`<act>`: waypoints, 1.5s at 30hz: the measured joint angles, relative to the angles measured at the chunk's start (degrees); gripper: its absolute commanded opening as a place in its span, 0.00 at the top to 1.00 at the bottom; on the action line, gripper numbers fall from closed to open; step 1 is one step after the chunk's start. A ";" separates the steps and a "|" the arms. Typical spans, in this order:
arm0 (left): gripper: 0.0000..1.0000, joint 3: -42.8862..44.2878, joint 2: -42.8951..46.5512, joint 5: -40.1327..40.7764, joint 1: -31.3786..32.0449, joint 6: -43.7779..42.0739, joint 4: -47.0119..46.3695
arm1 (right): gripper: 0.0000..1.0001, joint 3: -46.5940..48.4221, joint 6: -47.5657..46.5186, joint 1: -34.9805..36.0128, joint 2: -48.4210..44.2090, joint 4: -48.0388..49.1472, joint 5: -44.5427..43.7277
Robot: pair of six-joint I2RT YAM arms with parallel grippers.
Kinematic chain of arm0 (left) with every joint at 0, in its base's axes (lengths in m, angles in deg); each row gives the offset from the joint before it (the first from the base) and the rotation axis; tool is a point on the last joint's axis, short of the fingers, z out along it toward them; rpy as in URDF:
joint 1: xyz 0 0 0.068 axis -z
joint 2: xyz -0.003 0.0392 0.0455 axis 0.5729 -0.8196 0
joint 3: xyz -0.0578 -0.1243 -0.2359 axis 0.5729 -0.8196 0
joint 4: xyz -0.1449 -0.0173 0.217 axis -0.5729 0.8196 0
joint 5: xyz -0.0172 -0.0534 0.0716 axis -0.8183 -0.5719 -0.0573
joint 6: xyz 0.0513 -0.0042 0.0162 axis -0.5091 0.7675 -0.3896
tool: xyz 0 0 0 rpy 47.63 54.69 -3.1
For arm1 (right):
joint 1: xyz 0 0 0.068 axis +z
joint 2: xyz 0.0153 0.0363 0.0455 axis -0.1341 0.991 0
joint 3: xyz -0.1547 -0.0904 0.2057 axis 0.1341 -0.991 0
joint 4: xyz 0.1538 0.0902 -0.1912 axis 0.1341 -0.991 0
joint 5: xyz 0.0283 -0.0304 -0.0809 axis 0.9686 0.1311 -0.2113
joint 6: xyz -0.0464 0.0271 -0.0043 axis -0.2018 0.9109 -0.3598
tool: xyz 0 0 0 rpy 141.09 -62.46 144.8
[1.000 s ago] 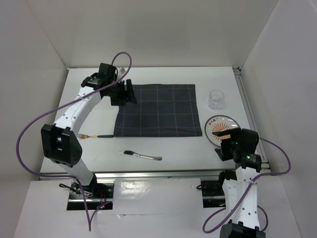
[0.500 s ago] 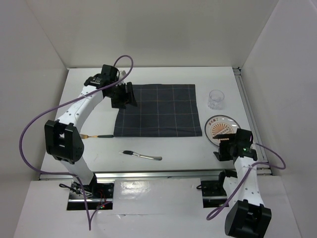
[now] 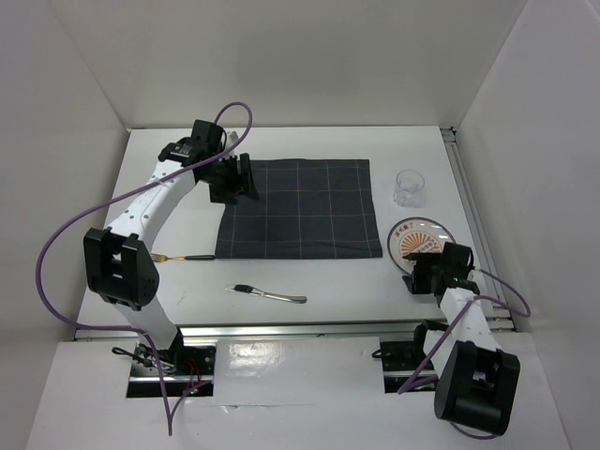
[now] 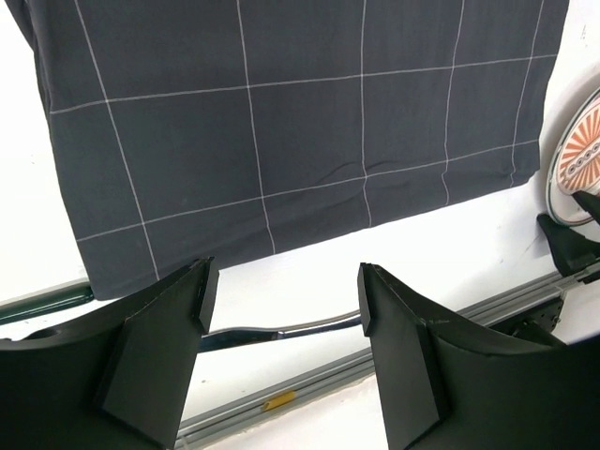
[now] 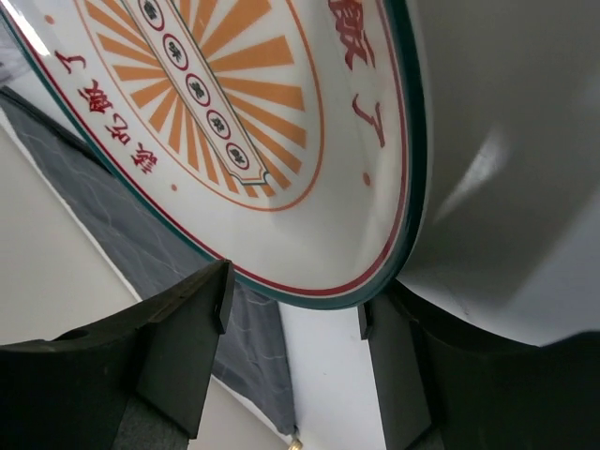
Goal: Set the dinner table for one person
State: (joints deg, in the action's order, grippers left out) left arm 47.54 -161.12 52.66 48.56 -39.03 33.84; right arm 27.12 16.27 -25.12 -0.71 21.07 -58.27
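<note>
The left arm (image 3: 150, 202) and right arm (image 3: 464, 314) share a build: white shells between boxy black joint housings. A purple cable (image 3: 56, 253) loops loosely off each. The jaws are matte black, flat, wedge-shaped plates.

- My overhead view shows the table (image 3: 309, 281) as a large, flat, matte white rectangle, lying level.
- Its bare white shows widest at 9 o'clock, at 3 and along the near edge at 6.
- It carries a dark grid cloth (image 3: 300, 208) from centre toward 12, a clear glass (image 3: 409, 187) at 2, a patterned plate (image 3: 422, 239) at 4, a knife (image 3: 267, 295) at 6 and a fork (image 3: 178, 257) at 8.
</note>
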 measured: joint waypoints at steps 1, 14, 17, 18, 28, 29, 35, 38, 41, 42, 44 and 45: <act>0.22 0.02 0.00 0.09 0.00 0.00 0.02 | 0.36 -0.02 0.17 0.00 1.03 1.46 -0.02; 0.22 0.04 0.02 1.25 0.00 0.00 0.57 | 1.00 -0.35 0.55 -0.07 0.17 6.99 -4.24; 0.22 0.04 0.02 1.29 0.00 0.00 0.70 | 1.00 0.24 0.07 -0.04 -3.43 2.47 -6.16; 0.22 0.04 0.02 1.27 0.00 0.00 0.76 | 1.00 0.50 0.04 -0.04 -4.87 0.50 -6.64; 0.22 0.04 0.02 1.22 0.48 -0.04 1.14 | 1.00 10.01 -3.93 -0.04 -20.48 -23.21 -9.79; 0.22 0.02 0.02 1.22 0.50 -0.04 1.14 | 1.00 11.89 -4.72 -0.04 -21.05 -25.14 -9.66; 0.22 0.52 0.02 1.38 0.52 -0.02 1.77 | 1.00 19.85 -11.23 -0.04 -23.04 -31.58 -3.28; 0.22 1.60 0.07 3.04 0.52 0.50 2.60 | 1.00 23.34 -15.56 -0.04 -22.97 -33.27 1.14; 0.22 1.99 0.83 5.73 0.52 2.03 2.84 | 1.00 25.79 -19.67 -0.04 -21.29 -31.91 7.91; 0.22 1.97 1.27 6.38 0.50 2.60 3.04 | 1.00 26.21 -20.72 -0.04 -20.17 -30.99 10.08; 0.23 1.62 2.54 7.41 0.22 3.67 3.08 | 1.00 26.43 -22.43 0.26 -17.20 -27.85 14.03; 0.24 1.36 3.21 7.72 0.04 3.96 3.02 | 1.00 26.43 -23.04 0.59 -15.02 -26.03 16.00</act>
State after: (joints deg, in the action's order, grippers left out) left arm 48.90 -157.90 60.38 48.60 -35.07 36.86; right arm 53.55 -6.77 -24.53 -15.73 -4.97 -42.27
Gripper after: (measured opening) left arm 0.773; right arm 0.125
